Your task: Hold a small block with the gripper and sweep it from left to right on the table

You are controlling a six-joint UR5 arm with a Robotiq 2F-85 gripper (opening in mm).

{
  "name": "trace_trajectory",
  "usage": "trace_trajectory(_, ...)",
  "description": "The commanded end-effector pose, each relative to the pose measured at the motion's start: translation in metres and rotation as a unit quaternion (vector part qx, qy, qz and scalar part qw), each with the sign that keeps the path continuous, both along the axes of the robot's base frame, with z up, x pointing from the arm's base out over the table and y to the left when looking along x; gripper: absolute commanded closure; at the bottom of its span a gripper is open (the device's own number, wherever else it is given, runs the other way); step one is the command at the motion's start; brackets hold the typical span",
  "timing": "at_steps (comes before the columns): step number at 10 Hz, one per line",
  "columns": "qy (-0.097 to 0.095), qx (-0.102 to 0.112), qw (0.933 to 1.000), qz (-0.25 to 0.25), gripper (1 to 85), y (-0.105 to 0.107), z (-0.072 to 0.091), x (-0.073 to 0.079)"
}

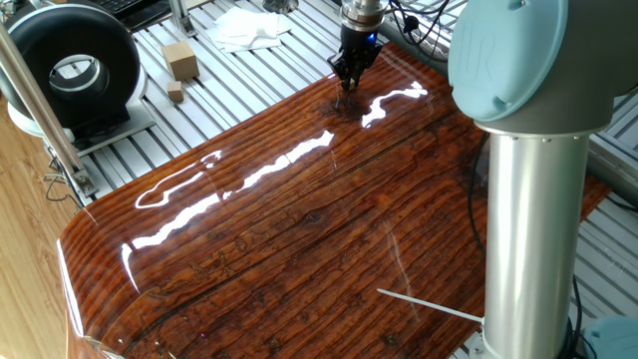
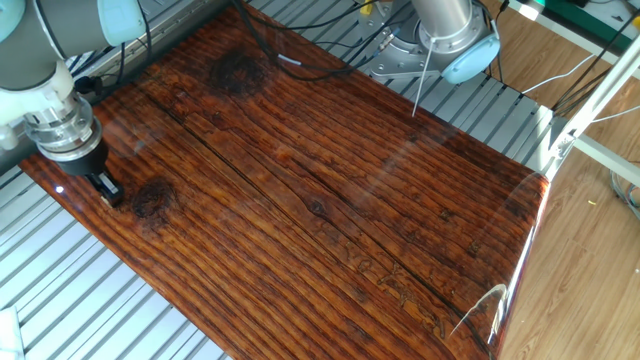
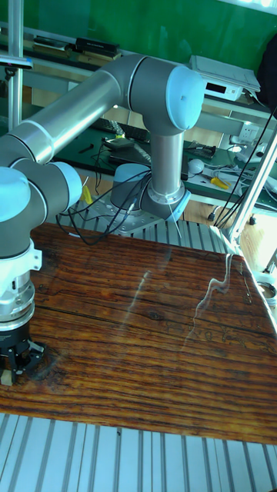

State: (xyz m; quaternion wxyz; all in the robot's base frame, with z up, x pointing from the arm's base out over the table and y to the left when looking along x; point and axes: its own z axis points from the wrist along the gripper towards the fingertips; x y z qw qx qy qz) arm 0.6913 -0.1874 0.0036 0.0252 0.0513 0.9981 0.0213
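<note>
The gripper (image 1: 347, 82) stands upright with its fingertips down on the table (image 1: 299, 229), close to that board's far edge. In the other fixed view the gripper (image 2: 110, 194) sits at the left corner of the table (image 2: 330, 200), beside a dark stain. The tall fixed view shows the gripper (image 3: 17, 370) low on the table (image 3: 154, 323), with a sliver of the light-tan small block (image 3: 6, 376) showing between the narrow-set fingers. The black fingers hide most of the block in both other views.
On the slatted base left of the table lie a big tan block (image 1: 180, 60), a smaller tan cube (image 1: 175, 93), a white cloth (image 1: 244, 27) and a black round device (image 1: 70, 65). The arm's column (image 1: 528, 199) stands at the right. A thin white stick (image 1: 429, 304) lies near it.
</note>
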Motion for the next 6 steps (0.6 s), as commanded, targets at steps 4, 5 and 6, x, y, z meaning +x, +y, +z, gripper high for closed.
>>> trace_trajectory(4, 0.000, 0.010, 0.9999, -0.006, 84.7, 0.0034, 0.0037, 0.0005)
trace_trajectory(5, -0.003, 0.006, 0.9999, -0.008, 84.7, 0.0048, 0.0002, 0.0009)
trace_trajectory(6, -0.004, 0.005, 0.9999, -0.009, 84.7, 0.0061, -0.0015, 0.0008)
